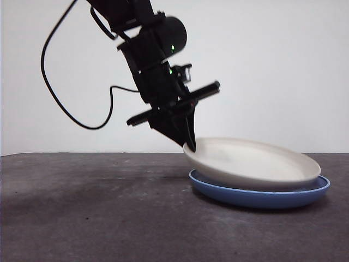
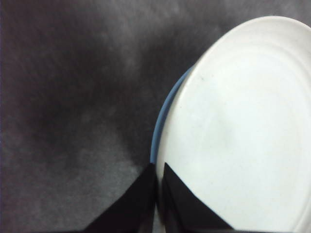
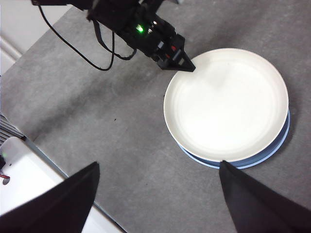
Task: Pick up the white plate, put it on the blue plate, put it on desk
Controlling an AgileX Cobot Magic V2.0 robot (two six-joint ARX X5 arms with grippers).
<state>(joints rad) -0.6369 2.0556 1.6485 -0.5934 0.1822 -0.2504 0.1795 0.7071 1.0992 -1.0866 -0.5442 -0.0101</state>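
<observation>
Round, matte, off-white plate [image 1: 253, 164] resting on round, glossy, medium-blue plate [image 1: 260, 195], tilted: left rim raised, right side down on the blue one. Offset slightly, leaving a blue crescent exposed along one edge in the right wrist view [image 3: 243, 162]. Both standing on broad, mottled, dark grey-brown desk [image 1: 92, 213], right of centre in the front view.

Left gripper [image 1: 189, 143] reaching down from upper left, black jaws pinched on the raised left rim of the off-white plate; in the left wrist view [image 2: 158, 182] only a thin slit between the two jaws, plate edge caught there.

Right gripper [image 3: 155, 194] hovering high above the desk, jaws spread wide, holding nothing, well apart from both plates.

No brand, label or readable writing anywhere; only small green lights on the left arm [image 1: 172, 49].
</observation>
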